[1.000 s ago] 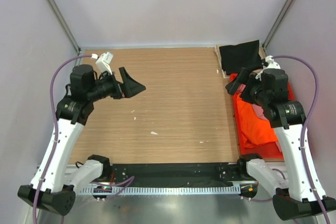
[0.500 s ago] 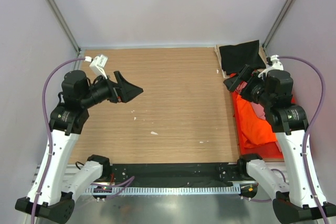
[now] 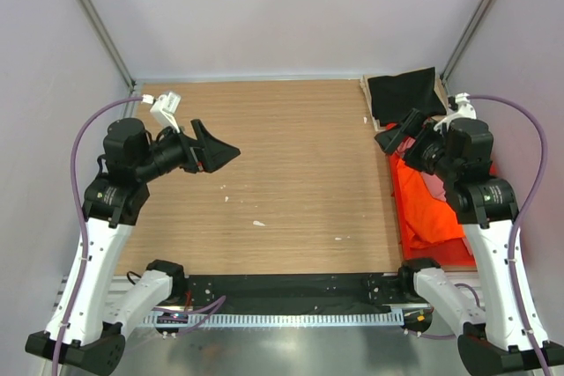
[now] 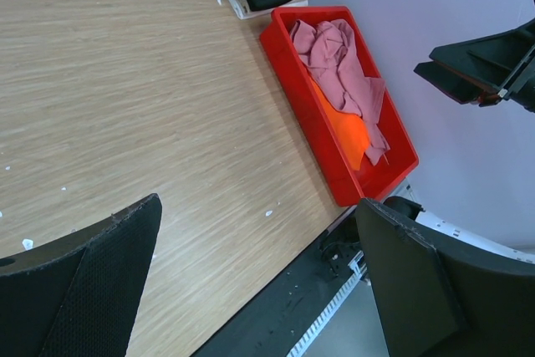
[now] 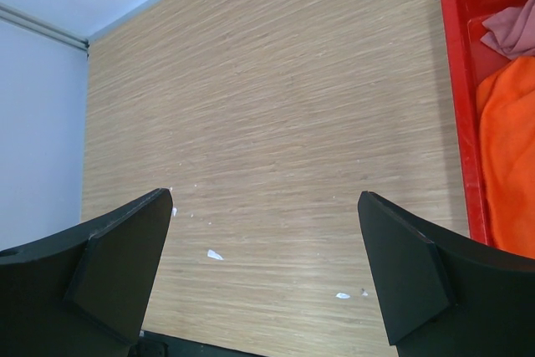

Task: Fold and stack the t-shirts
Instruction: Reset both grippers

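Left pincer (image 3: 218, 145) and right pincer (image 3: 398, 135) – both spread wide, pinching nothing.
The right one hangs by the far corner of the red crate (image 4: 303, 113); the left hangs well apart from the crate, over the wooden counter (image 3: 291, 165). Inside the crate a dusty pink shirt (image 4: 338, 60) lies crumpled on the orange shirt (image 4: 347, 127) – the black shirt (image 3: 404, 92) sits just beyond the crate's far end.

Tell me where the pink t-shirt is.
In the left wrist view, the pink t-shirt lies crumpled in the red crate on the robot's right, partly over the orange t-shirt.
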Available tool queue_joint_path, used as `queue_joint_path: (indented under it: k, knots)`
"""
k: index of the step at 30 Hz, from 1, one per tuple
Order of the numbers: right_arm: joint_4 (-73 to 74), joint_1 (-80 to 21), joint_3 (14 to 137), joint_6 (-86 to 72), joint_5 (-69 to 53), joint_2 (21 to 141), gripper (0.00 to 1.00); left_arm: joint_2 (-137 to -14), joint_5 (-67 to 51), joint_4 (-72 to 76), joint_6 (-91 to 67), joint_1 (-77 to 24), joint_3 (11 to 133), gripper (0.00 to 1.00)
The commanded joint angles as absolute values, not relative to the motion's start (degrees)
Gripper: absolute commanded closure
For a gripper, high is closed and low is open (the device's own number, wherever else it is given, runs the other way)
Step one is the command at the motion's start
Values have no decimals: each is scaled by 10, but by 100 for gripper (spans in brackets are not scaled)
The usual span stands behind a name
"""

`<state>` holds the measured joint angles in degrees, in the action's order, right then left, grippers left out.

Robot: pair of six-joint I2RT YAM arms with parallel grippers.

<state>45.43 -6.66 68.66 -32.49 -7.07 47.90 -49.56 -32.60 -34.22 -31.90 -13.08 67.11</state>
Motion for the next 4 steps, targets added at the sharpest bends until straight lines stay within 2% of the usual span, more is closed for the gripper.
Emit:
queue_joint_path:
  k: [1,4]
  knots:
    - [435,-69,688,-334,-73,471,0,-486,-330,-339,-309,-128,669,0]
    - [432,-69,685,-335,-71,471,0,-488,-330,-340,-310,-128,670,0]
